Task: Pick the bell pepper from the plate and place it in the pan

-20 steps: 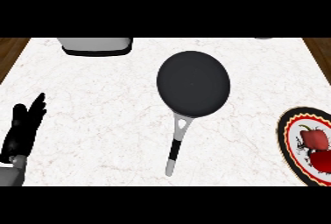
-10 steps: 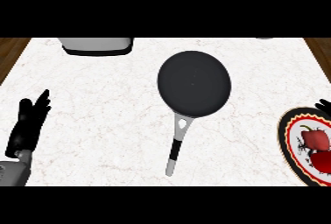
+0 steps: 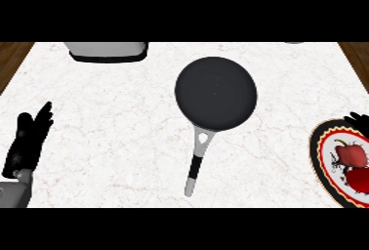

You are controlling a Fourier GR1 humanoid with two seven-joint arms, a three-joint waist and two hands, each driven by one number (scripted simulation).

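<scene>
Still, bell pepper (image 3: 352,155) lies on plate (image 3: 322,146); pan (image 3: 215,93) bare.

Right hand (image 3: 357,118) has appeared (fingertips only) beside the plate (image 3: 321,141).

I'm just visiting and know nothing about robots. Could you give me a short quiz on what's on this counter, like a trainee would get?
1. True or false: the bell pepper lies in the pan.
2. Which way does the pan's handle point: A) toward the robot, B) away, C) at the plate?
3. Which hand rests open at the view's left edge?

Key: 1. False, it is on the plate. 2. A. 3. The left hand.
</scene>
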